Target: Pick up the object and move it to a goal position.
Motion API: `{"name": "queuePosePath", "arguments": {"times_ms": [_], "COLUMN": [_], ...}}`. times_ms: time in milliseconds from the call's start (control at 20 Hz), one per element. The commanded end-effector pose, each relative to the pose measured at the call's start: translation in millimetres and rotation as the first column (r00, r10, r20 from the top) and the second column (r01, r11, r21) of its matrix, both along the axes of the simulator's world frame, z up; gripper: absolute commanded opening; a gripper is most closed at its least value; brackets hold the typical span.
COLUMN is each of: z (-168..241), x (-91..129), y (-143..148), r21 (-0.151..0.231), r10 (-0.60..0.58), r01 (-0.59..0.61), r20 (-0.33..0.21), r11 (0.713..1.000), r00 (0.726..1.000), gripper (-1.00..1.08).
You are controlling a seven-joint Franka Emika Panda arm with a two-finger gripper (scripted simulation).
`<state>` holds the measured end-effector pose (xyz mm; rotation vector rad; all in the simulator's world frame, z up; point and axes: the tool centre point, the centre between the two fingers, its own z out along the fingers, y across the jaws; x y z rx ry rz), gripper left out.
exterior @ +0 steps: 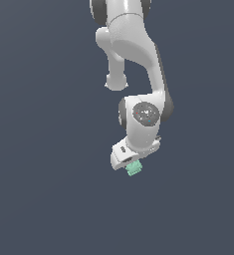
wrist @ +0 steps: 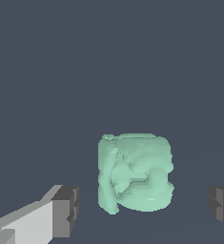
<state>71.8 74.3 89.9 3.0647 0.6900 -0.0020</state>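
In the exterior view there is nothing to the left of the robot but flat slate-blue ground. The white arm (exterior: 138, 55) comes down from the top edge near the middle, bends through a rounded elbow, and ends in a wrist joint with a grey disc facing the camera. Below that joint sits the gripper (exterior: 130, 163), a pale block tilted slightly, its lower end close to the ground. The mint-green block (exterior: 134, 169) shows just under the gripper body, peeking out towards the exterior view's right of it; in this view it is partly covered by the hand and the fingers themselves cannot be made out. To the right of the arm the ground is the same plain colour.

The wrist view reads more clearly. On one side a white finger with a dark grey pad (wrist: 66, 211) enters the picture; the lumpy, roughly cube-shaped mint-green block (wrist: 135, 172) sits in the middle; on the other side the second dark pad just shows at the picture's edge. Plain gaps of ground lie between each pad and the block, so the jaws stand spread wide with the block between them, touching neither. The block rests on the ground, its faces dented and uneven.
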Motion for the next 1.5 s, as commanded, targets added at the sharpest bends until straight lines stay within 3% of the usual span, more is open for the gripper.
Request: {"name": "queuePosePath", "arguments": {"times_ms": [0, 850, 900, 1450], "z": [0, -50, -50, -50], "x": [0, 1, 1, 1], "y": [0, 1, 1, 1], "r21": [0.000, 0.000, 0.000, 0.000], "r10": [0.000, 0.005, 0.005, 0.005], "r01": [0.000, -0.005, -0.005, -0.005], "r20": [0.000, 0.001, 0.001, 0.001], "r11": [1.000, 1.000, 1.000, 1.000], "r00": [1.000, 1.000, 1.000, 1.000], "gripper": [1.00, 1.00, -1.00, -1.00]}}
